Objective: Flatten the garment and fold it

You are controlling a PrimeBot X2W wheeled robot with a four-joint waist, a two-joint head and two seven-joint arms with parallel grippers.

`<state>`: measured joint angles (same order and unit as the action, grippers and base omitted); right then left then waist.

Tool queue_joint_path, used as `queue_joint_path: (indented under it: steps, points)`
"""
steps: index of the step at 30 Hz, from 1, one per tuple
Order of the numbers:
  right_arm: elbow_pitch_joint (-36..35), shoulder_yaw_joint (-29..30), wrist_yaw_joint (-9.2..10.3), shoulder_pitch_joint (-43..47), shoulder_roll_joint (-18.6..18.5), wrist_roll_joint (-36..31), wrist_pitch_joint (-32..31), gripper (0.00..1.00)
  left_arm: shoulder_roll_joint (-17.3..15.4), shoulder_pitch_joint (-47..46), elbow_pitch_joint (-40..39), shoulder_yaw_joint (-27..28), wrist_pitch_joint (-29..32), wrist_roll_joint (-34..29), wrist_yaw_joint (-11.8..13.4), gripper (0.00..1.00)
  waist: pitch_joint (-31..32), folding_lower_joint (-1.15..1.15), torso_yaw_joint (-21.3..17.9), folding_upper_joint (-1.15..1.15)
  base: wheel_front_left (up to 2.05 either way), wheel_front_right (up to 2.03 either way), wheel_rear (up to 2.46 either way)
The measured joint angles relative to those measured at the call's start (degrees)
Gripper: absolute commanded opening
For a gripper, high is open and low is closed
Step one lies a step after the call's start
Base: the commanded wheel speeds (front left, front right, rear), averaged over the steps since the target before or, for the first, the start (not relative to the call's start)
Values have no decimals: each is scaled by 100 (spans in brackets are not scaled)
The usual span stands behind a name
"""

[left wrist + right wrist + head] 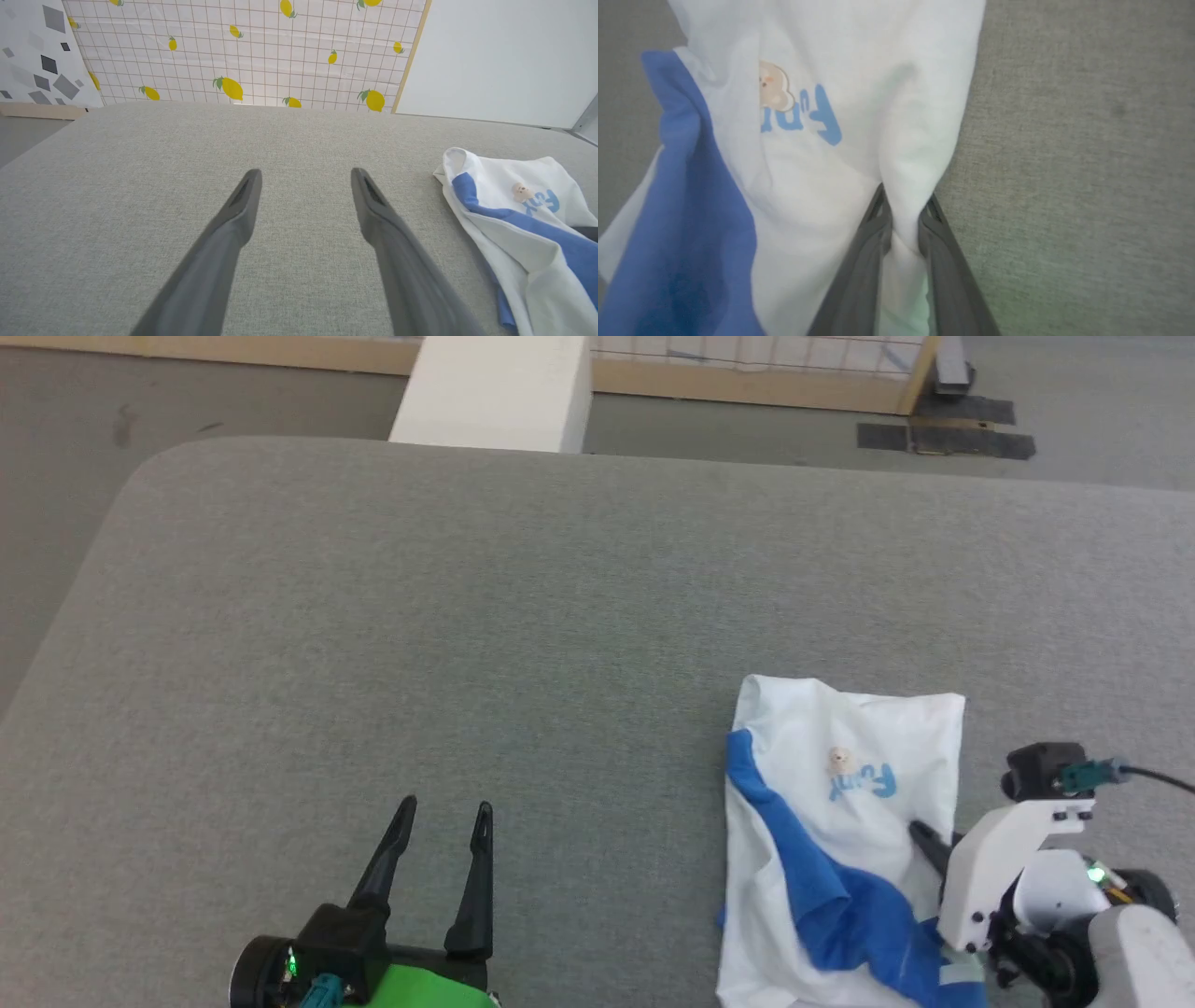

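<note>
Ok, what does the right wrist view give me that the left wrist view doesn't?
Right wrist view: a close look at the right tool, shut on a pinched fold of the garment, in its white cloth near the edge. Left wrist view: the left tool open, with bare grey surface between its fingers, well apart from the garment, and a lemon-print wall behind. Both: the garment lying crumpled on the grey surface, with its blue sleeve and blue lettering.
</note>
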<state>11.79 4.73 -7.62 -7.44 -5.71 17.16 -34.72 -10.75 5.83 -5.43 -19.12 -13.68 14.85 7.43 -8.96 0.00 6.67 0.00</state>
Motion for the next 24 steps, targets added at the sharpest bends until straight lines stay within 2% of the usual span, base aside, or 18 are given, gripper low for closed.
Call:
queue_joint_path:
  steps: [13,19,24]
  points:
    - [-564,-583,2,-754,-2016,109,-704,0,-57,-331,-322,-21,0,-200,24,100,-259,0,-853,0,0,0,0]
    - [-650,-918,2,-1156,-2917,35,-710,0,-131,-650,-517,-108,151,-328,16,100,-655,0,-1105,0,0,0,0]
    - [-512,-971,2,-1545,-3424,-14,-600,0,-243,-943,-634,-136,290,-404,-21,100,-1055,0,-1260,0,0,0,0]
